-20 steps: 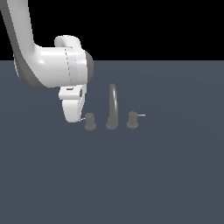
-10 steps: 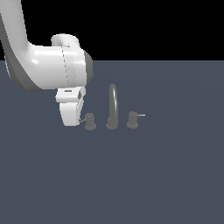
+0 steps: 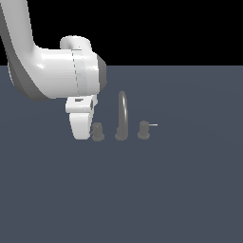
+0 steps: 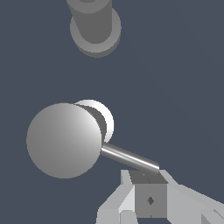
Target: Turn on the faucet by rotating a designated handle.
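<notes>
The faucet stands mid-floor, its thin arched spout (image 3: 122,115) rising between two short knobs. The handle (image 3: 97,131) is the knob on the exterior view's left; its lever pin is partly hidden there behind my white hand. In the wrist view the handle's round top (image 4: 64,140) fills the middle and its pale pin (image 4: 130,158) sticks out toward my gripper (image 4: 149,192). The fingers look shut, holding nothing, with their tips right at the pin's free end. In the exterior view the gripper (image 3: 81,132) hangs just left of the handle.
The twin knob (image 3: 143,130) with its rightward pin stands on the far side of the spout. The spout's base (image 4: 95,24) shows beyond the handle in the wrist view. My bulky white arm (image 3: 57,76) looms above the exterior view's left. The floor is flat dark grey.
The hand has edged toward the exterior view's right, up against the handle, and now covers part of the lever pin that showed earlier. The arm's upper links have swung closer to the camera.
</notes>
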You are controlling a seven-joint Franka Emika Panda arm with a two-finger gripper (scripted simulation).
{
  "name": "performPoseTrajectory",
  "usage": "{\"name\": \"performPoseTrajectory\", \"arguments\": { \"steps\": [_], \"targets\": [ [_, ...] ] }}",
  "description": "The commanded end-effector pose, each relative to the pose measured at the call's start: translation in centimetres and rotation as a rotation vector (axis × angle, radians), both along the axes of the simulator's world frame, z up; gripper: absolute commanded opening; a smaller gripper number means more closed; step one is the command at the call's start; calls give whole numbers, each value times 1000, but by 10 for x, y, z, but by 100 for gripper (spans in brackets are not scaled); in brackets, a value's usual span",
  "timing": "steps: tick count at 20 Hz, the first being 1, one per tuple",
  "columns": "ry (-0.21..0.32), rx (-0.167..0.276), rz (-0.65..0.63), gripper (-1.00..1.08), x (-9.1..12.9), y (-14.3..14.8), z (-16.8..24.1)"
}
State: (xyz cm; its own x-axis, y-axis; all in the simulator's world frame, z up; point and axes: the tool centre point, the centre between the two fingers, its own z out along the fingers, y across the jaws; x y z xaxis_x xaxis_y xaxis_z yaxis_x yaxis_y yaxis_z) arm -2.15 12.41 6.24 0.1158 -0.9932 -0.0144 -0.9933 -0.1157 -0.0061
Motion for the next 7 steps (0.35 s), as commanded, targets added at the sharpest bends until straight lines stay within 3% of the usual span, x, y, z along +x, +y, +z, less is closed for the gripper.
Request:
{"name": "performPoseTrajectory", "arguments": {
  "steps": [1, 7],
  "targets": [
    [1, -6, -19, -100, 5, -22, 0],
    [5, -14, -39, -100, 12, -60, 1]
  ]
}}
